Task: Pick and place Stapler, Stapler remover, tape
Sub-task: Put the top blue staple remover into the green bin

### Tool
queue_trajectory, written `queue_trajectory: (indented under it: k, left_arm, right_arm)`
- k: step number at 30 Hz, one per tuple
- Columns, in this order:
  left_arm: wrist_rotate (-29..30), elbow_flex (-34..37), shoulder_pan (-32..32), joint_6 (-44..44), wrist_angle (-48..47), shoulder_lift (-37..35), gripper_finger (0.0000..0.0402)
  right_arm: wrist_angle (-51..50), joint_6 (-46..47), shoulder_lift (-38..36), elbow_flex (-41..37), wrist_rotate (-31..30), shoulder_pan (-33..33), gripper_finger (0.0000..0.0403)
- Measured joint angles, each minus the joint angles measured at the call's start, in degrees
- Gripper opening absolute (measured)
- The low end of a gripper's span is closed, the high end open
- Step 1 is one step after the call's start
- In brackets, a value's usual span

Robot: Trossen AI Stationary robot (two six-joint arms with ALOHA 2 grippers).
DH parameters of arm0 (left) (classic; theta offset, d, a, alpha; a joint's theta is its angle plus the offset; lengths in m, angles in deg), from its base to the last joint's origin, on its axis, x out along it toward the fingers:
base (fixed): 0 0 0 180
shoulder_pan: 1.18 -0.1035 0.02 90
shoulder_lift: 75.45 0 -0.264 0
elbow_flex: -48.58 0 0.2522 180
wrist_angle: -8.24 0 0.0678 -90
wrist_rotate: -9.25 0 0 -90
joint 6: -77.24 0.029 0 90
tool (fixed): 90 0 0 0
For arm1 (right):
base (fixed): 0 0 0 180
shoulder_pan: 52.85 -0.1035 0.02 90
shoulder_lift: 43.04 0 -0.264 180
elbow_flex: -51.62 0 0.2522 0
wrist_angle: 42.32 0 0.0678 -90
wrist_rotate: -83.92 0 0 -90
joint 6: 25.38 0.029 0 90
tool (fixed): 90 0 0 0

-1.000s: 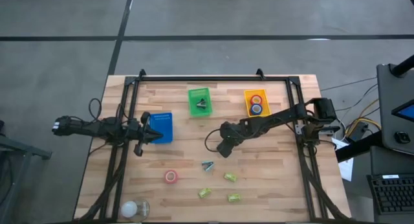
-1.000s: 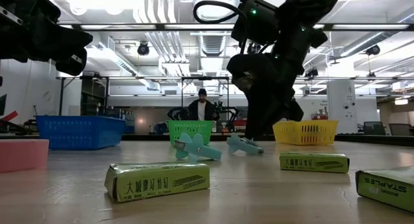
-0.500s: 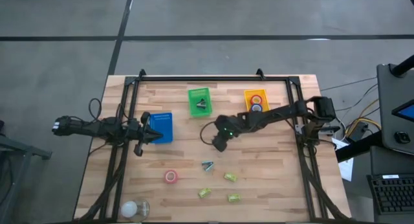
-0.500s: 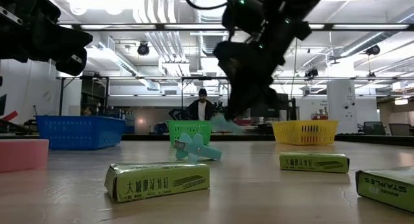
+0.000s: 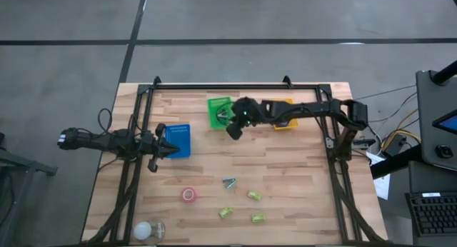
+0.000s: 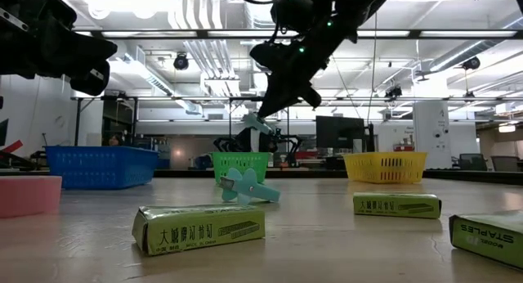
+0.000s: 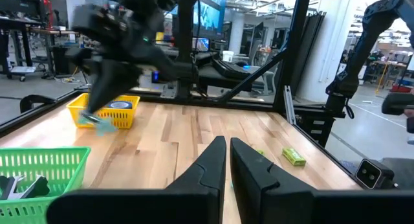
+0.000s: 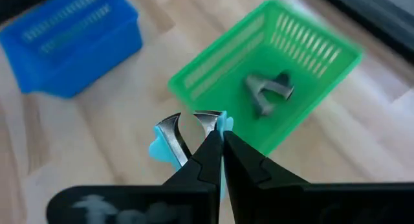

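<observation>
My right gripper [image 5: 232, 127] is shut on a pale blue staple remover [image 8: 169, 141] and hangs in the air by the green basket's [image 5: 220, 111] near right corner. A grey staple remover [image 8: 268, 91] lies inside that basket. A second pale blue remover [image 6: 245, 187] rests on the table, also seen from above [image 5: 228, 181]. A red tape roll [image 5: 188, 195] lies flat toward the near edge. A blue tape roll [image 7: 118, 105] sits in the yellow basket [image 7: 83, 116]. My left gripper [image 7: 227, 160] is shut and waits beside the blue basket [image 5: 179, 140]. No stapler shows. My right gripper pinches the pale blue staple remover by its plastic body [image 8: 224, 124] between the two fingers. The metal claws [image 8: 172, 128] stick out past the fingertips. The fingers slant down from the table's right side, and the remover [image 6: 253, 123] is lifted clear, hanging below them.
Three green staple boxes [image 5: 254, 195], [image 5: 226, 213], [image 5: 258, 218] lie near the table's near edge, and a white round thing [image 5: 146, 229] sits at the near left corner. A black frame rail [image 5: 235, 86] runs along the far edge. My right arm crosses above the yellow basket [image 5: 280, 123].
My right gripper, shut on the pale blue staple remover, rose from the table's middle and swung toward the far edge and left, ending beside the green basket. The remover went from table level to lifted clear. The other remover stayed in place.
</observation>
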Motion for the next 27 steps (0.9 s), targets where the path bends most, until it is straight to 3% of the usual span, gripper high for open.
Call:
queue_trajectory:
  k: [6, 27]
  left_arm:
    - [0.00, 0.00, -0.02, 0.02, 0.00, -0.02, 0.0026]
    - [0.00, 0.00, -0.02, 0.00, 0.00, 0.00, 0.0026]
  right_arm:
    - [1.28, -1.01, 4.26, 3.76, 4.89, 4.29, 0.0008]
    - [0.63, -3.29, 14.36, 9.87, 6.63, 8.07, 0.0013]
